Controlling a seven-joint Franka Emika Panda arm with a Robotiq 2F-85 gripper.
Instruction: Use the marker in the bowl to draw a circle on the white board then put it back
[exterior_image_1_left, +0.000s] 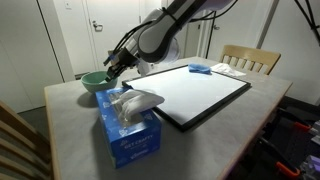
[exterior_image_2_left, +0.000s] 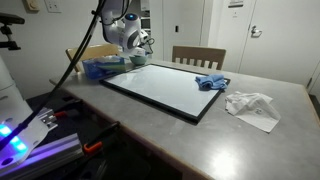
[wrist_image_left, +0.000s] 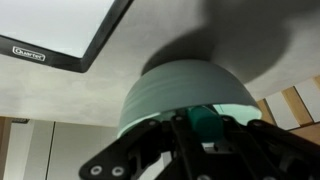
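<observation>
Marker held in gripper, just above bowl (exterior_image_1_left: 92, 84), at 9 o'clock of white board (exterior_image_1_left: 195, 95) on table (exterior_image_1_left: 70, 115). Tool (exterior_image_1_left: 114, 70) poised just above bowl rim, at 12 o'clock of tissue box (exterior_image_1_left: 130, 132); closed on marker. Board surface seemingly blank.

I see the bowl (exterior_image_1_left: 93, 80) in plain teal-green. The white board (exterior_image_1_left: 195, 92) is white with a thin black frame. The tissue box (exterior_image_1_left: 128, 138) is blue, the cloth (exterior_image_2_left: 211, 83) also blue, the table (exterior_image_2_left: 250, 130) grey.
</observation>
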